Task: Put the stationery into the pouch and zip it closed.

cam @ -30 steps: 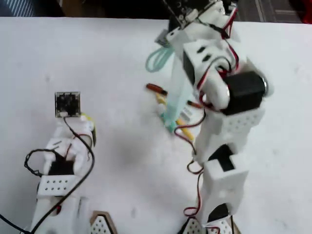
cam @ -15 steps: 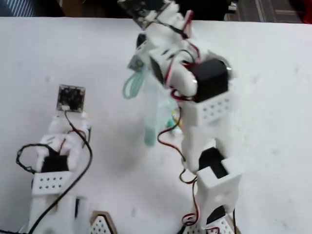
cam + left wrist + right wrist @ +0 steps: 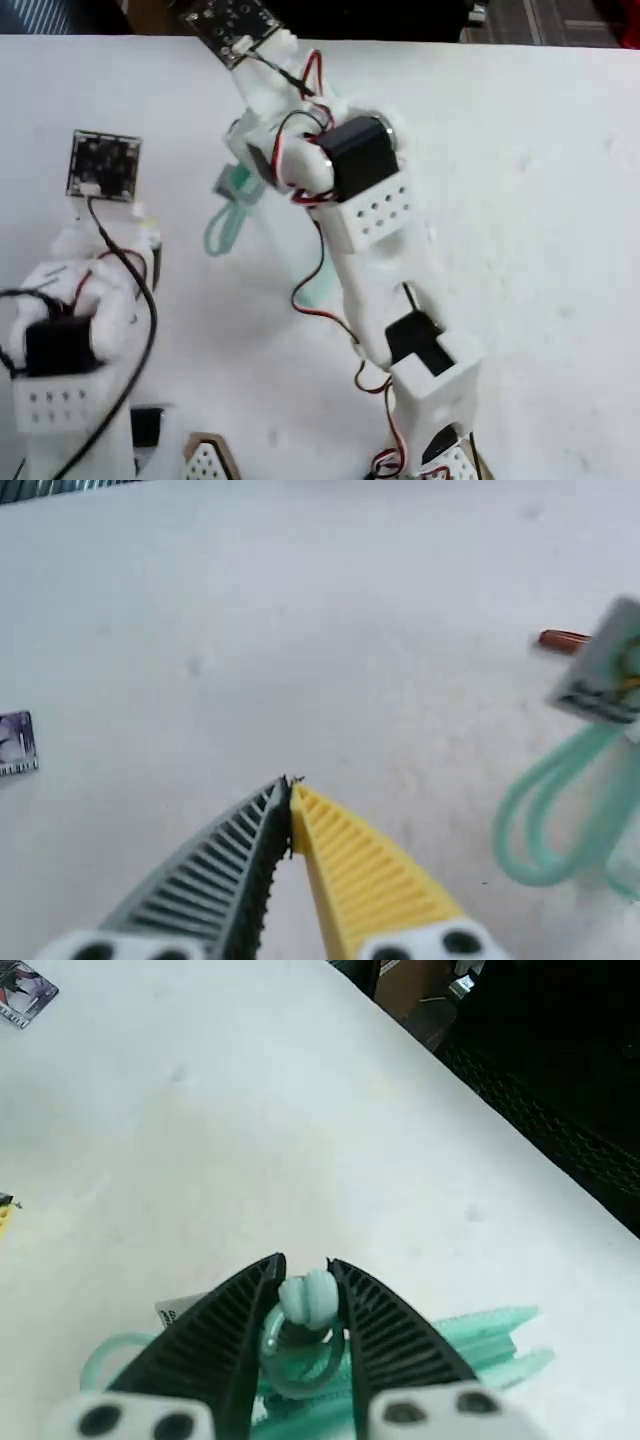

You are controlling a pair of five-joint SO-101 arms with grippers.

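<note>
Gripping the mint pouch (image 3: 290, 245) by its zipper pull (image 3: 305, 1298), the right gripper (image 3: 305, 1260) holds it mid-table. A brown pen (image 3: 562, 640) lies outside, so filling and zipping seem unfinished. The left gripper (image 3: 290, 785) hovers nearby, jaws together, empty.

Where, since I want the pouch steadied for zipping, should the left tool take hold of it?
Probably the green loop: it sticks out of the pouch end facing the left tool, clear of the right tool, which is shut on the zip pull. Come from the left arm's side, jaws opened across one strand; the pouch's body lies under the right arm.
</note>
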